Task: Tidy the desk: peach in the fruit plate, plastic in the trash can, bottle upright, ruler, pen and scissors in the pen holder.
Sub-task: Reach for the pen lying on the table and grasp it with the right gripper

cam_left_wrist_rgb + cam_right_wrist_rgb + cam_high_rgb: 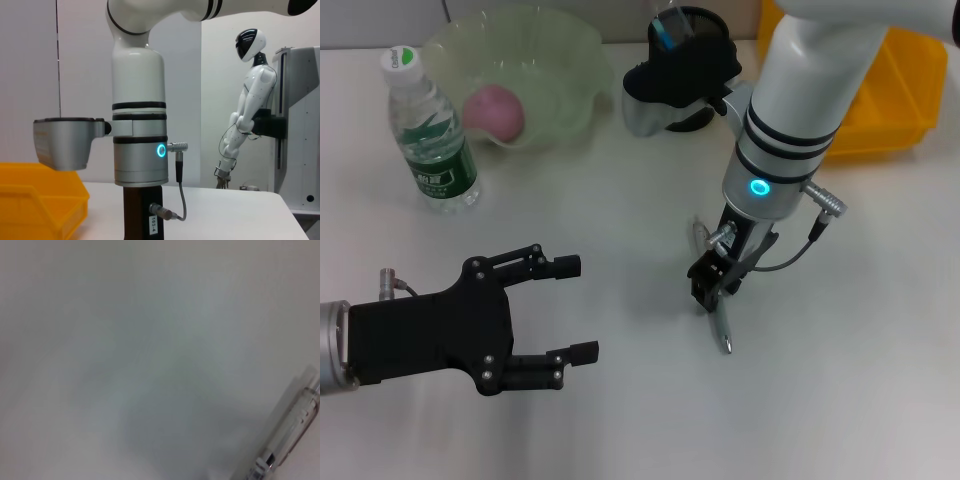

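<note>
- Nearest you, the left tool (565, 310) hovers low over the table (620, 420) with its fingers spread wide and nothing between them, well apart from the pen.
- The pen (717, 318) lies flat on the table directly under the right tool (710, 290). Its long axis runs from the tool's base toward you, with the tip poking out on the near side.
- The right tool points straight down on the pen. You cannot tell from these views whether it has closed.
- The right arm is plainly the one nearer the pen, standing near-vertical above it.
- The pen holder (688, 60) sits beyond the pen, beside the yellow bin (880, 110), so expect a lift and carry away from you.
</note>
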Robot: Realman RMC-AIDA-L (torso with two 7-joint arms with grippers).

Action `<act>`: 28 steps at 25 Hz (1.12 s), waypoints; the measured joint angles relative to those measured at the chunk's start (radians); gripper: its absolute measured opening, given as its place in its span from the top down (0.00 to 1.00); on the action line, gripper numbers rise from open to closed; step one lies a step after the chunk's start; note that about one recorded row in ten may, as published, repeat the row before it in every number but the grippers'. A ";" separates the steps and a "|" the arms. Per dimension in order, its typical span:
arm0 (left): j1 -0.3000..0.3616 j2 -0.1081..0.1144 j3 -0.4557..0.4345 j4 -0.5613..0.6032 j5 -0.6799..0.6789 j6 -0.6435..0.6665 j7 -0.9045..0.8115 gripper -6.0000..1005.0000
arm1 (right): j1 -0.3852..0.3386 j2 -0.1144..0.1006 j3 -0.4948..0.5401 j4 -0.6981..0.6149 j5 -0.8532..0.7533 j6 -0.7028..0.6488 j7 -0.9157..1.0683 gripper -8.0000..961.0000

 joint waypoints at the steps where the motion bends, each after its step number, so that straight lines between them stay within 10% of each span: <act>1: 0.000 0.000 0.000 0.000 0.000 0.000 0.000 0.17 | 0.000 0.000 -0.008 -0.001 0.001 0.000 0.000 0.67; 28: -0.001 0.000 -0.002 0.000 0.000 0.014 0.000 0.17 | -0.004 0.000 -0.027 -0.013 0.006 -0.005 0.002 0.81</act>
